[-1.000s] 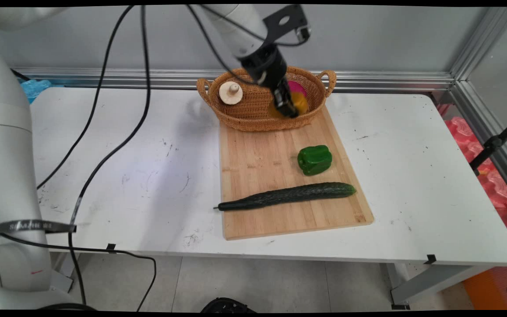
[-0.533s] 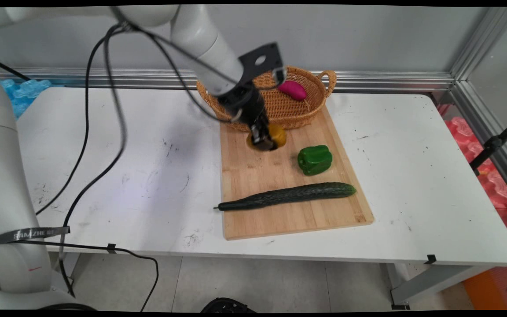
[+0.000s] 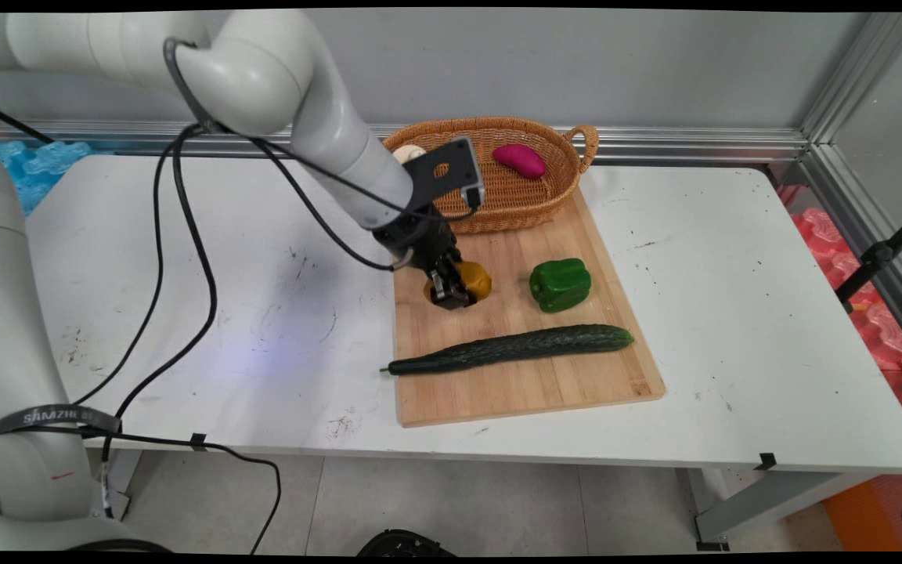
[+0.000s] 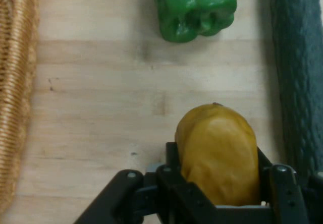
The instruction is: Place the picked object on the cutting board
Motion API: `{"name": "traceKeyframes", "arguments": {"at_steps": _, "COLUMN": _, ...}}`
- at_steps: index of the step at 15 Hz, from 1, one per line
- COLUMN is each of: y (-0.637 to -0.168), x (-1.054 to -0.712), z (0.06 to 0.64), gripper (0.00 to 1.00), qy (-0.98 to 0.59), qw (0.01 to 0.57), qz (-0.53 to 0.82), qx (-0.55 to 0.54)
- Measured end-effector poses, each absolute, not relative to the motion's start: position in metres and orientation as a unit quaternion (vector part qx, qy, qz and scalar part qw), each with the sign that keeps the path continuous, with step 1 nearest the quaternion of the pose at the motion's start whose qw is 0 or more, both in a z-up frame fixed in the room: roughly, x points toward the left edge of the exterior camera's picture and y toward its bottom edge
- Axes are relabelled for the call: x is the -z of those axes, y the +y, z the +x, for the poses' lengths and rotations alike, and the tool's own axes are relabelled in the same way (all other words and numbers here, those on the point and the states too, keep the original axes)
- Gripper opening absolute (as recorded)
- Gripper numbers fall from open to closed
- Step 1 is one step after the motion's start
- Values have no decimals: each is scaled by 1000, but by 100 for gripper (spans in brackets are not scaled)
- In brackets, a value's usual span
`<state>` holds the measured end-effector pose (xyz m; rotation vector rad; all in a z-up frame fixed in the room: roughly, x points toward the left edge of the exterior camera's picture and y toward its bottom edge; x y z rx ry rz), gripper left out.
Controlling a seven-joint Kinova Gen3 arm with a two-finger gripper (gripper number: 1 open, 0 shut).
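The gripper point(image 3: 452, 298) is clamped on one yellow fruit point(image 3: 473, 280), low over the cutting board point(image 3: 498, 384) and not released, beside one green pepper point(image 3: 560, 284), above one cucumber point(image 3: 510, 348), while one basket point(image 3: 490, 207) holds one pink piece point(image 3: 520, 160) and one mushroom point(image 3: 408, 154).

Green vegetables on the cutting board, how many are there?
2. The green pepper sits on the right part of the cutting board; the cucumber lies across it nearer the front edge, its stem end overhanging on the left. None seems hidden.
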<state>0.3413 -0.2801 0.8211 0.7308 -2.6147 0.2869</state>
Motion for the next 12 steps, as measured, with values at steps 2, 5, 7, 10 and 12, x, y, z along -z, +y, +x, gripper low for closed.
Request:
{"name": "traceKeyframes", "arguments": {"at_steps": 2, "y": -280, "x": -811, "z": 341, "gripper": 0, "qy": -936, "qw": 207, "qz": 266, "qx": -104}}
{"name": "traceKeyframes", "arguments": {"at_steps": 5, "y": -280, "x": -799, "z": 341, "gripper": 0, "qy": -934, "qw": 210, "qz": 269, "qx": -106}}
{"name": "traceKeyframes", "arguments": {"at_steps": 7, "y": -281, "x": -791, "z": 341, "gripper": 0, "qy": -933, "qw": 211, "qz": 270, "qx": -107}}
{"name": "traceKeyframes", "arguments": {"at_steps": 10, "y": -281, "x": -783, "z": 341, "gripper": 100, "qy": -933, "qw": 213, "qz": 271, "qx": -107}}
{"name": "traceKeyframes", "arguments": {"at_steps": 12, "y": -282, "x": -779, "z": 341, "gripper": 100, "qy": -932, "qw": 214, "qz": 273, "qx": -107}}
